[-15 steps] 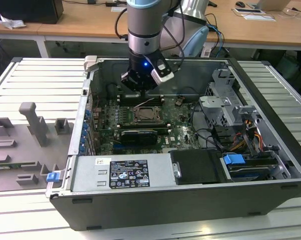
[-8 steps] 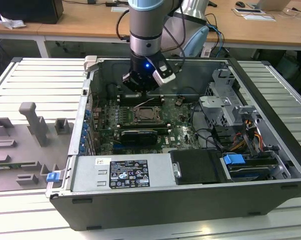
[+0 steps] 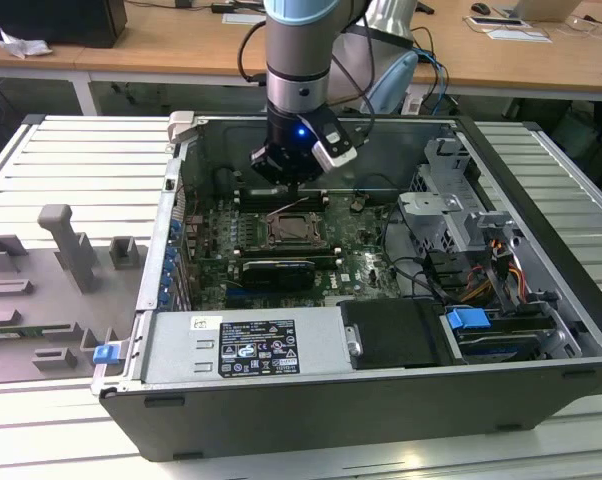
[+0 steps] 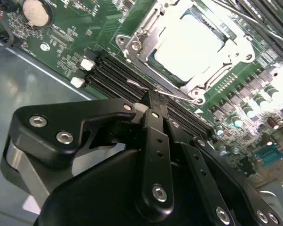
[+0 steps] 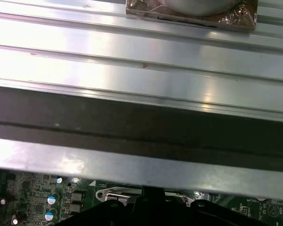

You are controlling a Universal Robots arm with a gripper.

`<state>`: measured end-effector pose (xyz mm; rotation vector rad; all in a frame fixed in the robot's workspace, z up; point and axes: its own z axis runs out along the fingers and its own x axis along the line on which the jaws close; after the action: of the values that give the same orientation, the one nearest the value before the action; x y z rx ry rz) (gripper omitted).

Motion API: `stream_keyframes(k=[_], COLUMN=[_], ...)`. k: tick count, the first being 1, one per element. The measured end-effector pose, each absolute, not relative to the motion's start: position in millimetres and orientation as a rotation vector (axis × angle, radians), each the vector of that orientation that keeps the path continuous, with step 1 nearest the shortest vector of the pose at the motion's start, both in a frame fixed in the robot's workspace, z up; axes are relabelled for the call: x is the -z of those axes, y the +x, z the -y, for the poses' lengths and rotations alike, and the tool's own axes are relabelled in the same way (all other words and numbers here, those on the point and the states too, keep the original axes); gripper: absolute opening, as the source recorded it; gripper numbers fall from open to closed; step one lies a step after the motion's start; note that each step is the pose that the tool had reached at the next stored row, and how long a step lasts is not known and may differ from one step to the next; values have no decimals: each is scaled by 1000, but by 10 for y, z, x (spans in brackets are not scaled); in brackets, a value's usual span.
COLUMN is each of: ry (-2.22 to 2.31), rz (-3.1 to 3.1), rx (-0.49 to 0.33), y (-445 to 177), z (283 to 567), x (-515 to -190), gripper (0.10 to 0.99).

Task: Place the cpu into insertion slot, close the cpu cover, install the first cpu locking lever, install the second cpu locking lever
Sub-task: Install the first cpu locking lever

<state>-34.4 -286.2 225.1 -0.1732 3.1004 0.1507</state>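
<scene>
Silver metal frames the insertion slot [image 4: 191, 44] on the green circuit board [image 4: 80, 28], and the cpu [image 4: 188, 40] lies inside it, its pale top face showing through the window of the cpu cover [image 4: 146, 35], which lies flat down over the chip. A thin wire lever [image 4: 172, 94] runs along the edge of the slot nearest the pincer. The pincer [image 4: 151, 101] hangs just beside that edge, over the long black memory slots [image 4: 113, 77]; its fingers are drawn together to a narrow tip with no gap showing between them, right at the lever, though whether they touch or grip it cannot be told. In the exterior view the pincer [image 3: 293, 185] stands upright inside the open computer case [image 3: 541, 300], just behind the insertion slot [image 3: 296, 230], which sits near the middle of the board. The case rests on a ribbed aluminium worktop [image 3: 71, 160], with grey fixture blocks [image 3: 66, 245] well apart from the slot, toward the exterior view's left.
</scene>
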Motion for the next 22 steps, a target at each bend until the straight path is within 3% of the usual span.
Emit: stream_keyframes(k=[22], ry=[-132], rz=[-3101], rx=[-171], y=[-219], z=[2892], x=[-2101], gripper=[106])
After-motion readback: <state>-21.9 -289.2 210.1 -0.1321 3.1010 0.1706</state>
